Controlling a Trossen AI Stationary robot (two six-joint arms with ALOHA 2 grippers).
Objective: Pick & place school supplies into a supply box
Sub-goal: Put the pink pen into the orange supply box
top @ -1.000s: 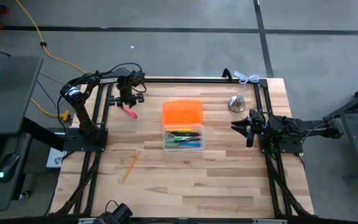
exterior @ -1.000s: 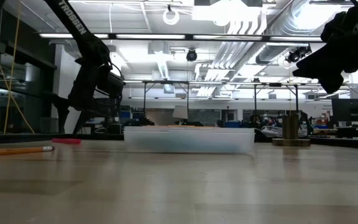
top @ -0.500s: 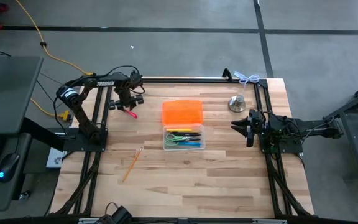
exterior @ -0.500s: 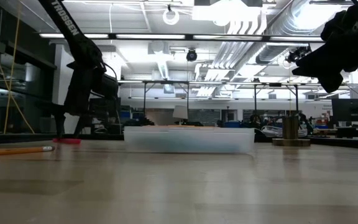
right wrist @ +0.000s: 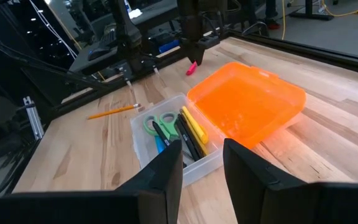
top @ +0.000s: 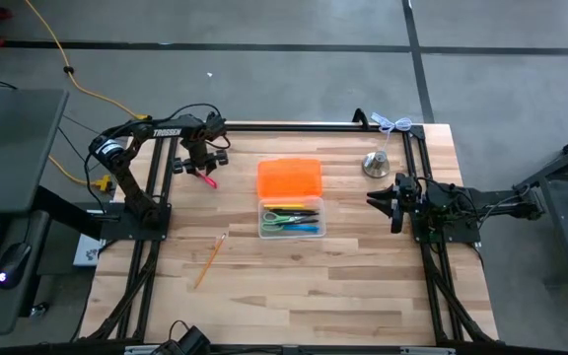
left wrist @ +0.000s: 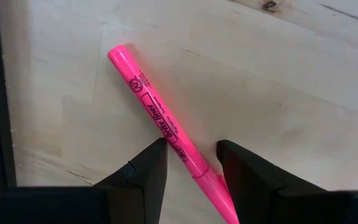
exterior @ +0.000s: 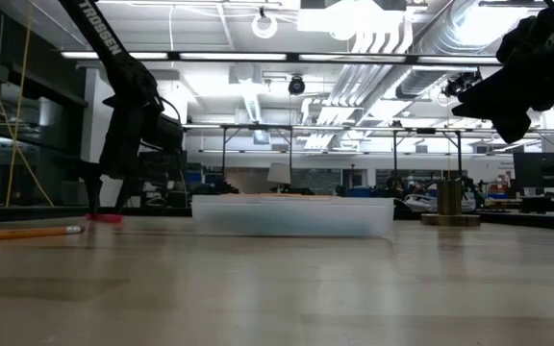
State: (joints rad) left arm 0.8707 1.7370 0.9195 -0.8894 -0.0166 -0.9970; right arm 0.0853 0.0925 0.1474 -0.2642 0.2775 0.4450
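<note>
High view puts the left gripper [top: 203, 170] at upper left of the frame, lowered onto the pink highlighter [top: 206, 178] that lies on the wooden table [top: 314, 286] left of the supply box [top: 290, 199]. Its left wrist view shows why it sits so low — the two dark fingers [left wrist: 143, 174] stand spread with the pink barrel running diagonally through the gap, neither finger visibly pressing it yet, so this looks like the line-up just ahead of a pinch. Black print runs along the barrel; I read something like "brite liner", though the small letters are hard to make out. White lettering on the left arm reads TROSSEN. The box sits at frame centre with its orange lid [top: 289, 178] folded back toward the top, leaving the clear tray open from above; green-handled scissors [top: 282, 217] and several pens already lie inside. A yellow pencil [top: 209, 260] waits lower left of the box, well apart from it. The right gripper [top: 377, 198] hovers at centre right, jaws parted and holding nothing — parked clear, I judge, beside a silver bell-shaped object [top: 377, 164].
</note>
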